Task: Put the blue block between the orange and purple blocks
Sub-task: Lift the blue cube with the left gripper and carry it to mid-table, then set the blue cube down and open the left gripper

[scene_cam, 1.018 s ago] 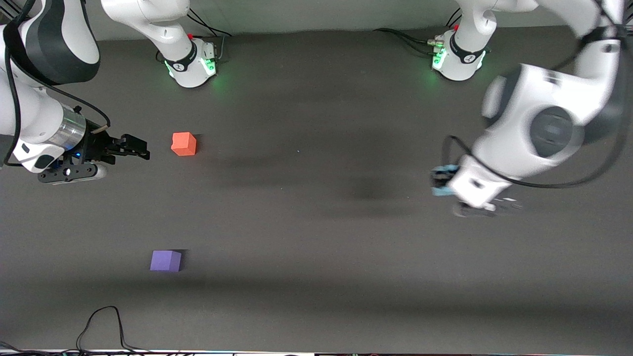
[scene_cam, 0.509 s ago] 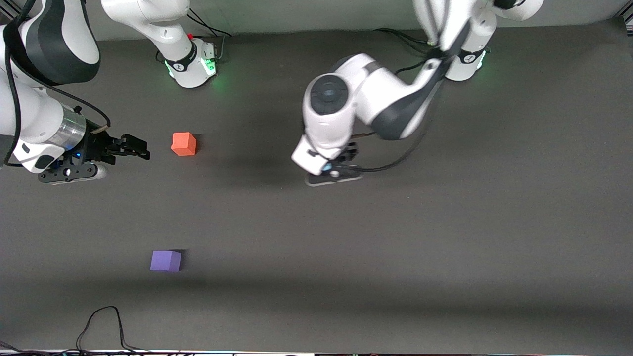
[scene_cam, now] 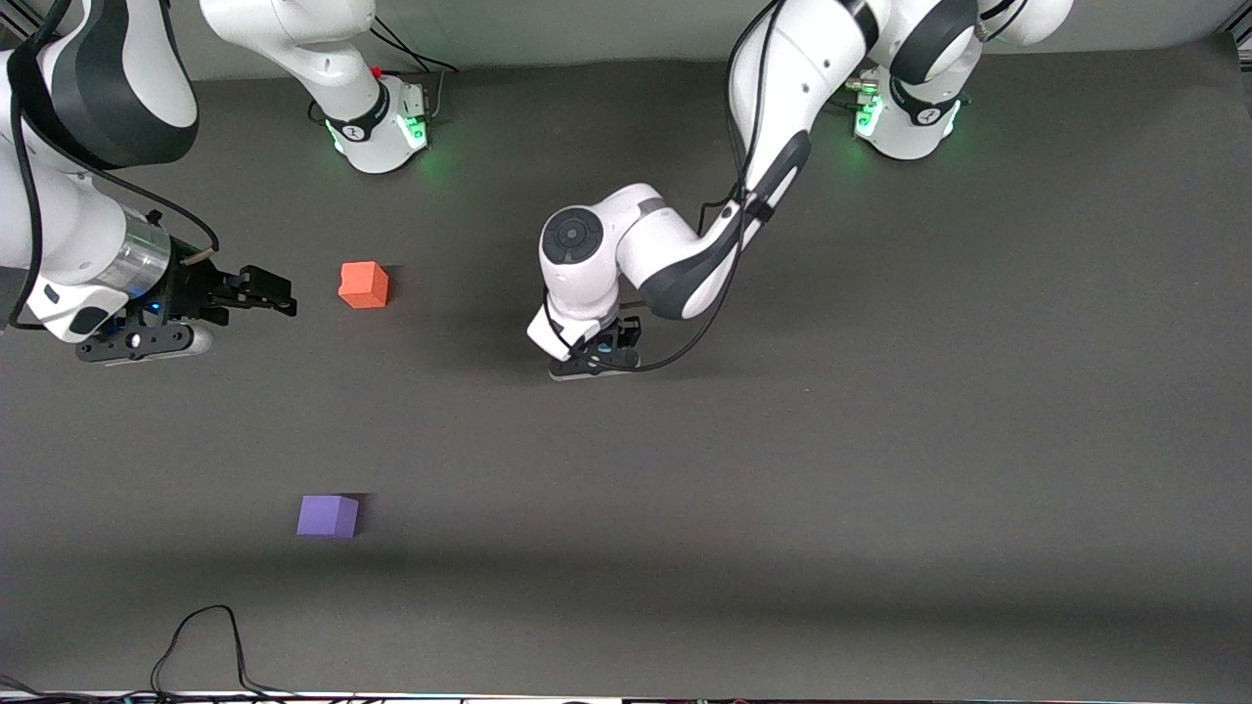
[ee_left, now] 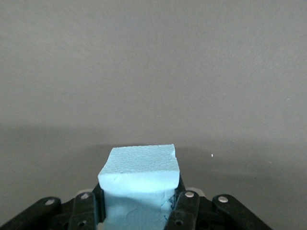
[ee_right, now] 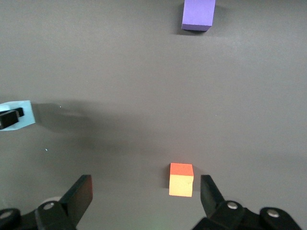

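Note:
My left gripper (scene_cam: 599,352) is over the middle of the table, shut on the light blue block (ee_left: 139,167); its two black fingers press the block's sides in the left wrist view, where the gripper (ee_left: 140,192) is low in the frame. The block also shows in the right wrist view (ee_right: 19,114). The orange block (scene_cam: 364,285) sits toward the right arm's end; the purple block (scene_cam: 328,515) lies nearer the front camera. My right gripper (scene_cam: 279,293) is open and empty beside the orange block (ee_right: 181,179), which lies far below its tips (ee_right: 146,194). The purple block (ee_right: 198,14) shows there too.
The dark grey table mat (scene_cam: 880,489) spreads under everything. A black cable (scene_cam: 205,636) loops at the table's front edge near the right arm's end. The two arm bases (scene_cam: 381,127) (scene_cam: 905,117) stand along the table's back edge.
My left arm has swung from its own end of the table to over the middle, carrying the blue block. The right arm and the orange and purple blocks have not moved.

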You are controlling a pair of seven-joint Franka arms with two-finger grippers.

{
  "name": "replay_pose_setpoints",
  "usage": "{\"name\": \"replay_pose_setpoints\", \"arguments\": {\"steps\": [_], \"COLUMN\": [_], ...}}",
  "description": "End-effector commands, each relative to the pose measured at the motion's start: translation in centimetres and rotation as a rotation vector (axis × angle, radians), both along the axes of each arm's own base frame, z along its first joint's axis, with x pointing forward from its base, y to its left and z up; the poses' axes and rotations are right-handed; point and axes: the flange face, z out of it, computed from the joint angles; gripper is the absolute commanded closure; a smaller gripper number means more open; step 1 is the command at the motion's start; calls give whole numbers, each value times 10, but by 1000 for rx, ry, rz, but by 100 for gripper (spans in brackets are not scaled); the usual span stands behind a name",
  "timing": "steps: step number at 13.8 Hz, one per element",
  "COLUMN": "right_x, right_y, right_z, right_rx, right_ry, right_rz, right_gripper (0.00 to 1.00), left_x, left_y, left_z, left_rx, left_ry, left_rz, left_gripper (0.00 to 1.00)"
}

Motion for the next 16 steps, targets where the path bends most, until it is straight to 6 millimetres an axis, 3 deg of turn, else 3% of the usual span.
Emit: {"name": "replay_pose_setpoints", "arguments": {"steps": [1, 4, 5, 6, 7, 9, 12, 13, 15, 16], "right_x": [2, 2, 2, 2, 2, 2, 2, 2, 1, -1], "right_y": [0, 0, 0, 0, 0, 0, 2, 3, 6, 18], "right_z": [3, 3, 3, 3, 3, 3, 3, 4, 6, 6], "right_rx": [-11, -11, -11, -11, -11, -11, -11, -11, -5, -2], "right_ry": [-14, -16, -16, -16, -16, -16, -14, -16, -16, -18], "right_rz": [18, 18, 18, 18, 18, 18, 18, 18, 19, 38], "right_gripper": [0, 0, 0, 0, 0, 0, 0, 0, 0, 0], "left_x": [-6, -4, -3, -3, -2, 0, 3, 1, 16, 33], "left_y": [-13, -12, -11, -11, -10, -8, -7, -5, 16, 36], "left_z": [-19, -41, -45, -47, -47, -42, -5, 20, 71, 92], "left_rx": [21, 24, 29, 27, 27, 32, 35, 49, 38, 9], "left_ry": [-41, -60, -63, -72, -75, -76, -73, -61, -17, 20], "left_rz": [9, 11, 8, -3, -5, -7, 3, 5, 32, 31], "left_gripper": [60, 58, 48, 17, 0, 0, 0, 0, 0, 0]}}
